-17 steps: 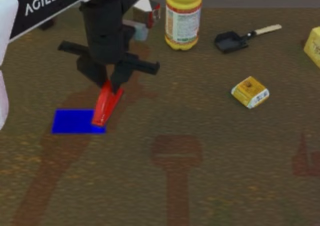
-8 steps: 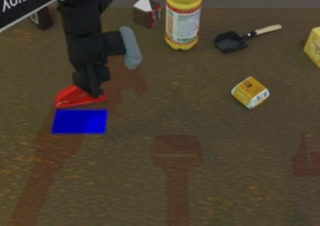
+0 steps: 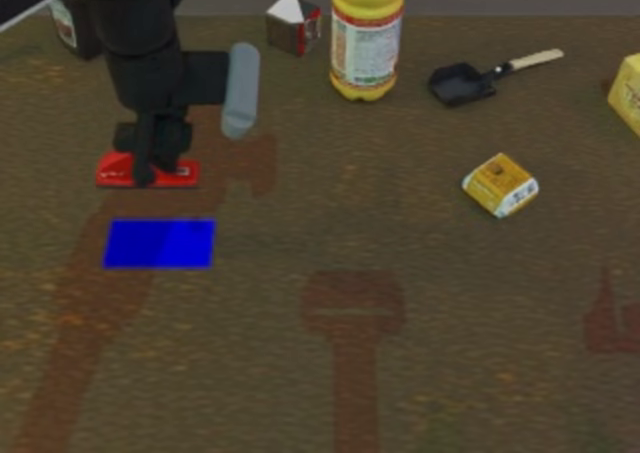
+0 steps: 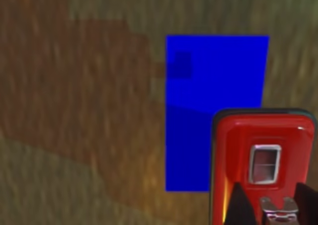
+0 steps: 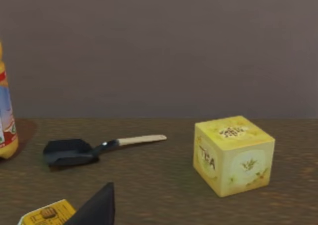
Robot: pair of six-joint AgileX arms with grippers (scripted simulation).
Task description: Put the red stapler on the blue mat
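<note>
The left gripper (image 3: 150,168) hangs over the left side of the surface, its jaws clamped on the bright red wedge-shaped stapler (image 3: 147,171). From above, the stapler lies lengthwise across the view, just beyond the far edge of the flat vivid blue rectangular mat (image 3: 159,243) and parallel to its long side; a strip of brown surface (image 3: 330,373) shows between them. In the left wrist view the stapler (image 4: 263,165) fills the near corner, its white-framed mark facing the camera, and the blue mat (image 4: 208,111) lies ahead of it with one corner hidden behind the red body.

The stapler looks rigid and fairly light for its size, with a smooth glossy shell that could slip if pinched near the thin tip. The 2 fingers (image 4: 238,205) grip across its width near the middle, which seems a sound hold because the sides there are flat and parallel. The hinged top might give slightly under pressure, so a firm but moderate squeeze suits it.

The stapler is not yet over the mat. A short carry toward the near edge, then a gentle lowering, appears to be what remains; since the mat is only a little longer than the stapler, the lengthwise alignment matters.

The right arm is parked off to the right; whether its jaws are apart or together cannot be told.
</note>
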